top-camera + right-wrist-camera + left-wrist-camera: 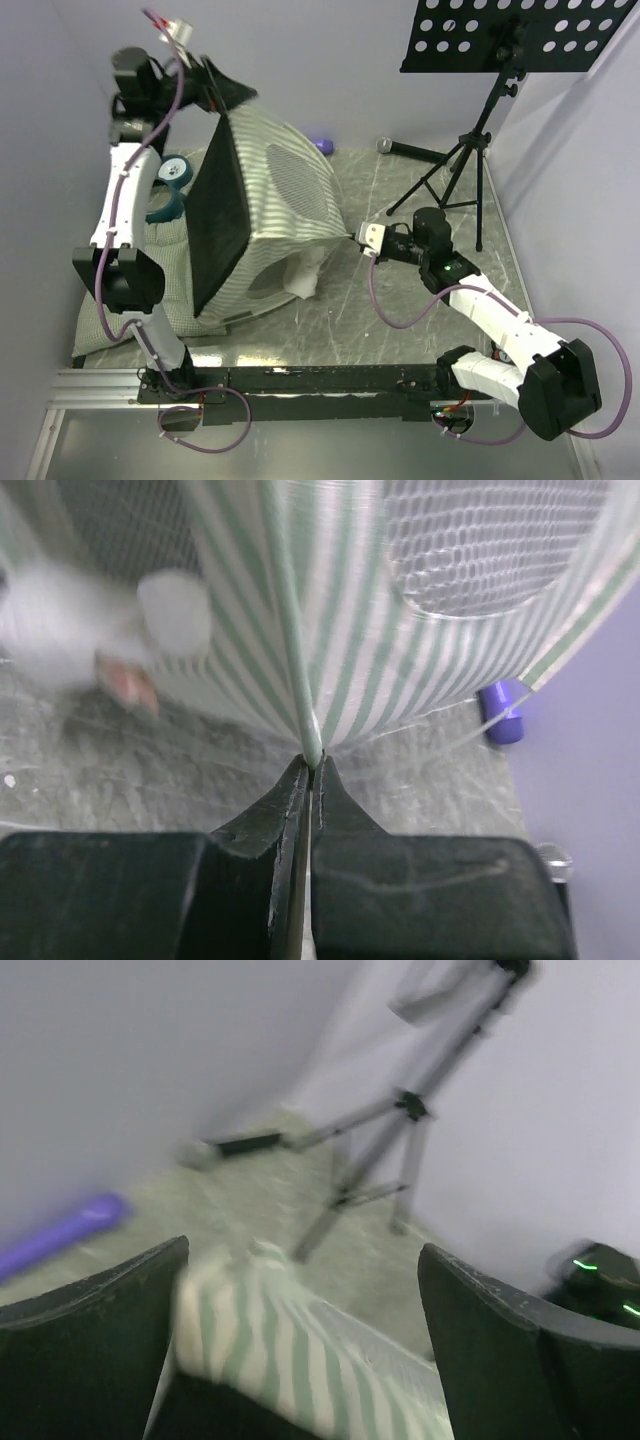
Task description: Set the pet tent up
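Note:
The pet tent (285, 200) stands partly raised on the table, green-and-white striped, with a black lining panel (218, 215) on its left face and a white mesh oval (300, 180) on top. My left gripper (222, 92) is up at the tent's top back corner. In the left wrist view its fingers (110, 1330) stand wide apart, open (305, 1250), with striped fabric (270, 1340) between them. My right gripper (360, 238) is shut on the tent's right corner. In the right wrist view its jaws (312, 765) pinch a green seam (290, 630) below the mesh (480, 540).
A green-checked cushion (110, 320) lies under the tent at the left. A white plush object (305, 272) sits at the tent's front opening. A blue tape roll (172, 172) lies at the left of the tent. A purple object (322, 144), a microphone (410, 150) and a music-stand tripod (470, 150) stand behind and to the right.

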`<act>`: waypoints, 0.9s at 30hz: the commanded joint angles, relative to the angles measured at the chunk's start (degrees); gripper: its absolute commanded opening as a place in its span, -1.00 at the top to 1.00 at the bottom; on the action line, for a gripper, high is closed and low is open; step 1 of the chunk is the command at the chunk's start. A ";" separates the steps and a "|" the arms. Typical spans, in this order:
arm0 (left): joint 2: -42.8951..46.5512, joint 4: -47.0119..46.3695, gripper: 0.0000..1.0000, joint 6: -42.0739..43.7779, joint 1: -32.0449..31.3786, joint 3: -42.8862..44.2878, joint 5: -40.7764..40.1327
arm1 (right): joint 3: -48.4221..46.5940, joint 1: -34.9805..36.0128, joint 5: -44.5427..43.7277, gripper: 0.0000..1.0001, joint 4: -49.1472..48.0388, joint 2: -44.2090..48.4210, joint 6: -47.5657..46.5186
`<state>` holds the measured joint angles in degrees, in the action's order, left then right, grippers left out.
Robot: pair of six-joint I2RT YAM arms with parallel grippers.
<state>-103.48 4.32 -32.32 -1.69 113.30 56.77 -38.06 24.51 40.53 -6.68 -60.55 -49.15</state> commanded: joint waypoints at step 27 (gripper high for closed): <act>21.05 53.73 -0.75 59.78 -28.07 10.00 -8.57 | -45.07 5.45 -5.55 1.00 45.60 -10.90 -14.31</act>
<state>-77.08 36.05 10.07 -21.69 117.54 55.99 -76.95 27.97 36.51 33.80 -70.81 -61.54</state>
